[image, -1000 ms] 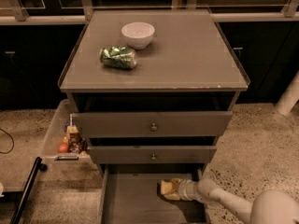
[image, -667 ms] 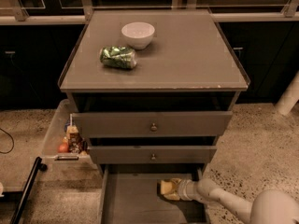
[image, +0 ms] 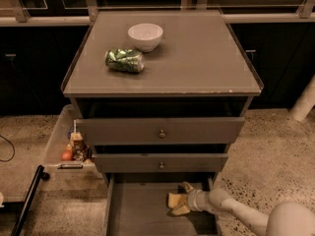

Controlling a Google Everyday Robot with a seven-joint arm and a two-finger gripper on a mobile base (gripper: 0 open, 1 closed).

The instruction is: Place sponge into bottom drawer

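So at this point the job looked mostly done, or very close. The bottom drawer [image: 140, 215] was pulled out, and the arm [image: 236, 211] reached in from the right with the end effector [image: 183, 199] low over the drawer floor, near the back right. The sponge [image: 173, 199] was right at its tip, touching it, inside the drawer walls and on or just above the floor.

The end effector was open and had let go of the sponge, though the pale yellow bits blur together there. What's left would be backing the arm out.

Up on the surface [image: 202, 58], the white bowl [image: 145, 36] and the crumpled green can [image: 124, 60] sat untouched. Both upper drawers [image: 197, 131] were partly out.
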